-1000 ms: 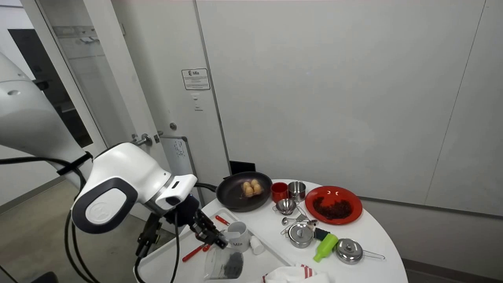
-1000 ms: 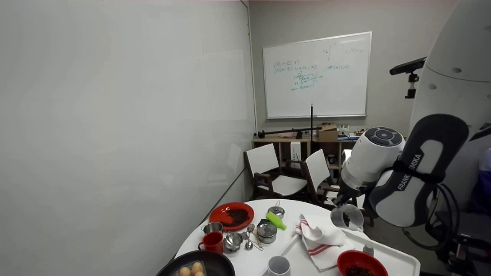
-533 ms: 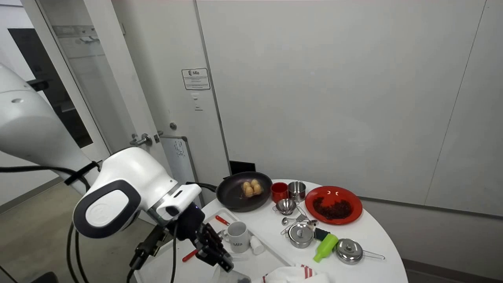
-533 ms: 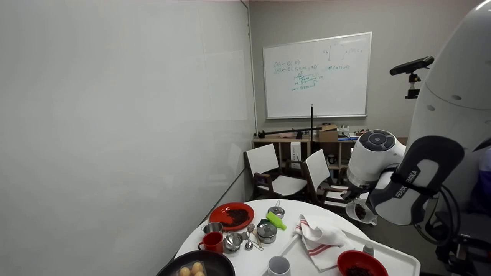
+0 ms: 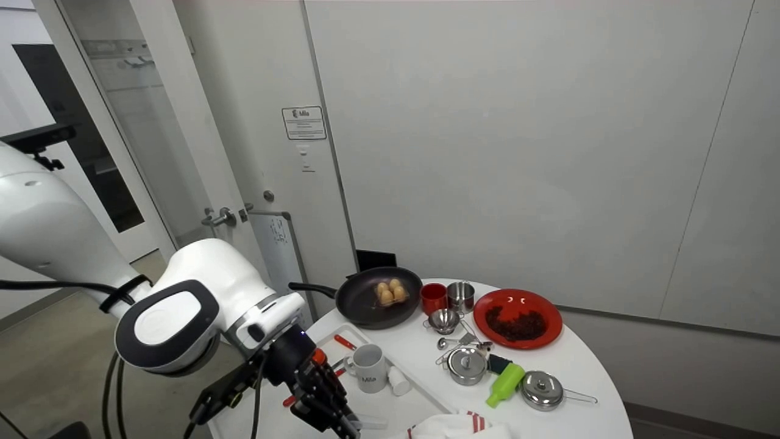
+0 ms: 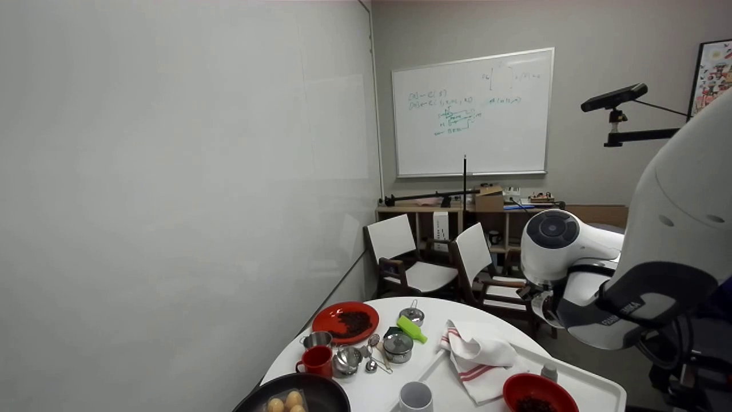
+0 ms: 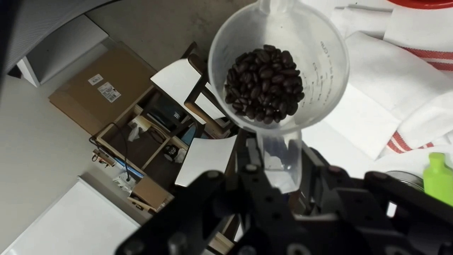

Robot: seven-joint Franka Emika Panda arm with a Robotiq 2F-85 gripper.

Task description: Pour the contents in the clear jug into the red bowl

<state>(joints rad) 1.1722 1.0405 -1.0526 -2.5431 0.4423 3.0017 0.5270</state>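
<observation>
The clear jug (image 7: 318,63) is see-through with measuring marks and holds dark beans, seen from above in the wrist view. My gripper (image 7: 281,152) is shut on its handle, one finger on each side. In an exterior view the jug (image 6: 546,312) is partly hidden by the arm, off the table's far side; its tilt is hard to tell. A wide shallow red bowl (image 5: 499,297) with dark contents stands at the table's far edge. A smaller, deeper red bowl (image 6: 517,386) with beans sits on the tray, apart from the jug; a red rim shows in the wrist view (image 7: 428,3).
The white tray (image 6: 606,386) bears a grey mug (image 5: 368,369), red-handled utensils and a striped towel (image 6: 480,366). A black pan (image 5: 353,305) with eggs, a red cup (image 5: 433,299), metal pots and a green bottle (image 5: 504,387) stand on the table. Chairs (image 6: 429,277) are behind it.
My gripper has moved sideways with the jug, and the jug's body has left the bottom of an exterior view. It is more covered by the arm elsewhere. The things on the table look unmoved.
</observation>
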